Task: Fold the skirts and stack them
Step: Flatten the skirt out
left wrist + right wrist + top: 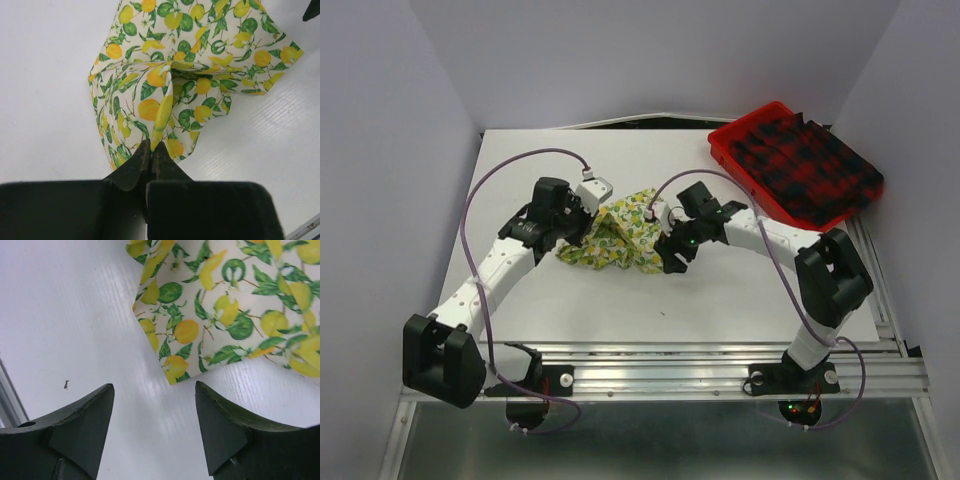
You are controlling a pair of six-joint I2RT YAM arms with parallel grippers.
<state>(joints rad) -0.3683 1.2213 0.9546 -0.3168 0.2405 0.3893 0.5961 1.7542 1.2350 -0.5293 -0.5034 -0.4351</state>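
A fold of the lemon-print skirt (200, 75), crumpled at the middle of the table (620, 300), was pinched by the closed left gripper (151, 147). The right gripper (154, 390) was held open beside the skirt's corner. The plaid skirt (805, 165) was piled in the red tray (723, 140) at the far right corner.

Cream lemon-print skirt (615, 240), yellow lemons & green leaves, lies crumpled mid-table, one fold pinched up by left gripper (151, 148). Plaid skirt (805, 165), red & black, sits bunched in red tray (718, 143) far right, draped over its right rim
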